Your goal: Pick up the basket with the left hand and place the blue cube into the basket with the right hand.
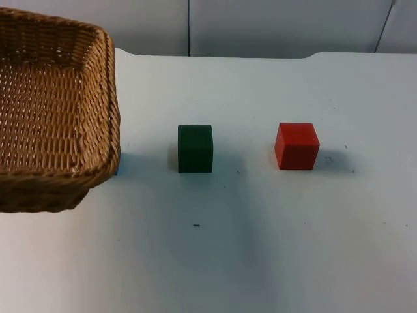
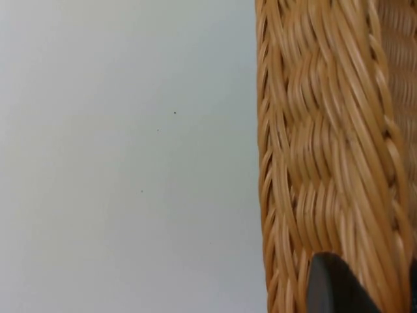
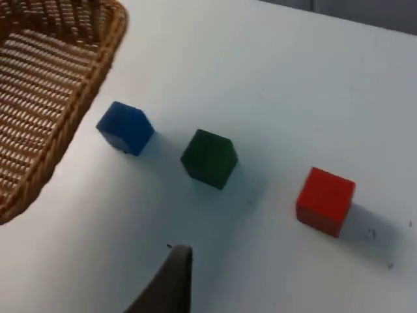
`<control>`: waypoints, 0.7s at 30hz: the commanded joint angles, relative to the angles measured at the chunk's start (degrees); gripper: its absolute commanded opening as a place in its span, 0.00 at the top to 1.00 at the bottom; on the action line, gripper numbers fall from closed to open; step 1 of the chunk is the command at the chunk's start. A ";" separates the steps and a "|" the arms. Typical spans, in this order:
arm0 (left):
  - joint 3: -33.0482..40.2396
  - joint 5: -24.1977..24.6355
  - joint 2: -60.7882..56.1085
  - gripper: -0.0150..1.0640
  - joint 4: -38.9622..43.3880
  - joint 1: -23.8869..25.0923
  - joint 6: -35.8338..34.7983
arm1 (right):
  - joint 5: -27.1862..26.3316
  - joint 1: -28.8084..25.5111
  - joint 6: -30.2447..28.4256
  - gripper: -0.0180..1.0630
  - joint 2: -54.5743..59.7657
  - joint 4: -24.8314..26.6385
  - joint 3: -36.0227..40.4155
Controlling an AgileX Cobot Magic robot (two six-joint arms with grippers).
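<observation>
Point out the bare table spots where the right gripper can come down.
Bare: right of the red cube; the gap between it and the dark green cube; the near table. Crowded: the blue cube sits beside the lifted wicker basket.

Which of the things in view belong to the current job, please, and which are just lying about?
Belonging to the job:
- wicker basket, lifted off the table, with the left gripper at its rim
- blue cube, on the table beside the basket
- right gripper, above the table near the cubes

Just lying about:
- green cube
- red cube
</observation>
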 commanded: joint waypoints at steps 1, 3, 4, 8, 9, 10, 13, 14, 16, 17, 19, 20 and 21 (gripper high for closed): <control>-0.08 0.06 -0.71 0.99 -0.50 0.11 0.09 | -1.65 5.93 -0.50 0.03 3.30 -3.86 -3.18; -0.08 0.05 -0.71 0.99 -0.39 0.11 0.09 | -2.97 11.47 1.12 0.03 6.75 -8.05 -5.65; -0.08 -0.06 -0.71 0.99 -0.46 0.11 0.09 | -3.27 14.05 2.29 0.03 8.72 -9.98 -7.09; -0.08 -0.06 -0.71 0.99 1.32 0.23 0.09 | -3.27 19.12 2.48 0.03 14.61 -11.93 -10.94; -0.08 -0.06 -0.71 0.99 1.58 0.94 0.09 | -3.27 20.29 2.48 0.03 16.65 -12.07 -12.17; -0.08 -0.06 -0.71 0.99 1.58 0.94 0.09 | -3.27 20.29 2.48 0.03 16.65 -12.07 -12.17; -0.08 0.88 -0.71 0.99 1.32 5.50 0.63 | -2.04 22.19 2.17 0.03 22.02 -12.07 -15.58; -0.08 1.58 -0.71 0.99 0.80 7.44 2.44 | -1.93 22.80 2.21 0.03 23.67 -12.07 -16.63; -0.08 2.62 -0.71 0.99 0.58 9.13 4.29 | -1.93 23.25 1.83 0.03 24.90 -11.95 -17.58; -0.08 3.02 -0.71 0.99 0.58 10.32 4.55 | -2.26 23.60 1.81 0.03 26.43 -11.72 -18.40; -0.08 2.51 -0.71 0.99 0.58 10.94 5.57 | -2.54 25.07 0.06 0.03 30.10 -11.37 -21.43; -0.08 2.51 -0.71 0.99 0.58 10.94 5.57 | -2.54 25.07 0.06 0.03 30.10 -11.37 -21.43; -0.08 2.61 -0.71 0.99 0.53 10.94 6.37 | -2.39 25.55 -1.11 0.03 31.80 -11.37 -22.66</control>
